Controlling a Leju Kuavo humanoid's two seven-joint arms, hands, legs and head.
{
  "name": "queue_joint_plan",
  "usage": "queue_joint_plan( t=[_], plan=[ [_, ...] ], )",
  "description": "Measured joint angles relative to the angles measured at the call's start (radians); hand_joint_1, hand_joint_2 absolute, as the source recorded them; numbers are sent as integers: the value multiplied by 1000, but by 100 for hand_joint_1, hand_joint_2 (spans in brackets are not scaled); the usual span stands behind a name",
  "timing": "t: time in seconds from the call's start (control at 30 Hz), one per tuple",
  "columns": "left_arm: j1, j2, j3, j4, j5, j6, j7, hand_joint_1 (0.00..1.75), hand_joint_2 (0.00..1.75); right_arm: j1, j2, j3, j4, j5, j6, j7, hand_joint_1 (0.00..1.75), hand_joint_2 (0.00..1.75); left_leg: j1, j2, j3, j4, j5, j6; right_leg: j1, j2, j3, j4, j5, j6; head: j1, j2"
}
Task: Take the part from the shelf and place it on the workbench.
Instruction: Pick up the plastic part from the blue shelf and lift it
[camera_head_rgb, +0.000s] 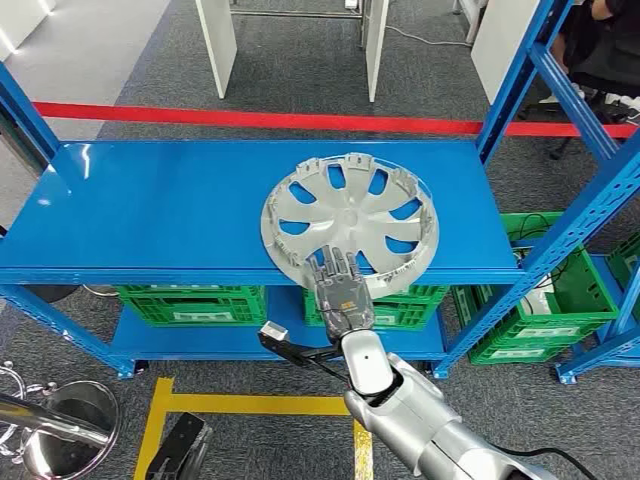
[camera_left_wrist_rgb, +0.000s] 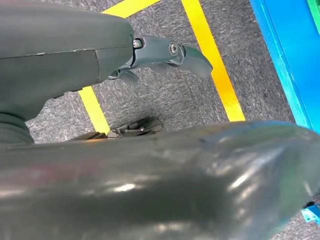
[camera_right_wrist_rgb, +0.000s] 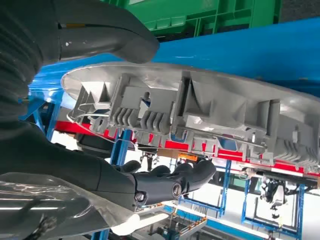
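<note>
The part is a silver wheel cover (camera_head_rgb: 351, 215) with curved spokes, lying flat on the blue shelf (camera_head_rgb: 151, 200), its near rim overhanging the shelf's front edge. My right hand (camera_head_rgb: 341, 290) reaches over that near rim, fingers stretched flat above the cover. In the right wrist view the thumb (camera_right_wrist_rgb: 113, 35) lies along one face of the cover (camera_right_wrist_rgb: 211, 105) and the dark fingers (camera_right_wrist_rgb: 170, 182) stand off the ribbed face with a gap between. My left hand (camera_head_rgb: 180, 447) hangs low beside the body, its fingers (camera_left_wrist_rgb: 166, 52) over the carpet and holding nothing.
Green crates (camera_head_rgb: 189, 305) sit on the lower shelf and to the right (camera_head_rgb: 543, 310). Blue shelf uprights (camera_head_rgb: 521, 80) rise at the right. Yellow tape (camera_head_rgb: 256, 405) marks the carpet in front; a red line (camera_head_rgb: 226, 117) runs behind. A person in dark clothes (camera_head_rgb: 596, 40) is at the far right.
</note>
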Motion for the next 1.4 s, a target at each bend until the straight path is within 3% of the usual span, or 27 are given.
queue_joint_plan(
  t=[0.03, 0.07, 0.1, 0.13, 1.03, 1.07, 1.2, 1.4],
  plan=[
    [-1, 0, -1, 0, 0, 0, 0, 0, 0, 0, 0, 0, 0, 1, 2, 2, 125, 175, 0, 0, 0, 0, 0, 0, 0, 0, 0, 0, 0, 0, 0, 0],
    [-1, 0, -2, 0, 0, 0, -1, 0, 0, -1, 1, 0, 0, 1, 3, 3, 137, 175, 0, 0, 0, 0, 0, 0, 0, 0, 0, 0, 0, 0, 0, 0],
    [-2, 0, -3, 0, 1, 1, -2, 0, 0, -1, 1, 0, 0, 3, 7, 6, 168, 175, 0, 0, 0, 0, 0, 0, 0, 0, 0, 0, 0, 0, 0, 0],
    [-2, 0, -4, 0, 2, 1, -3, 0, 0, -2, 2, 1, 0, 5, 11, 8, 175, 175, 0, 0, 0, 0, 0, 0, 0, 0, 0, 0, 0, 0, 0, 0],
    [-12, 0, -22, 0, 7, 0, -4, 0, 0, -29, 12, 9, 4, 18, 95, 49, 175, 175, 0, 0, 0, 0, 0, 0, 0, 0, 0, 0, 0, 0, 0, 0],
    [-13, 0, -22, 0, 6, 0, -2, 0, 0, -28, 12, 9, 4, 19, 94, 51, 167, 175, 0, 0, 0, 0, 0, 0, 0, 0, 0, 0, 0, 0, 0, 0],
    [-13, 0, -22, 0, -1, -3, -2, 0, 0, -25, 12, 9, 4, 18, 68, 50, 3, 175, 0, 0, 0, 0, 0, 0, 0, 0, 0, 0, 0, 0, 0, 0],
    [-12, 0, -22, 0, -9, -9, -5, 0, 0, -15, 11, 9, -3, 0, -79, -9, 0, 175, 0, 0, 0, 0, 0, 0, 0, 0, 0, 0, 0, 0, 0, 0]
  ],
)
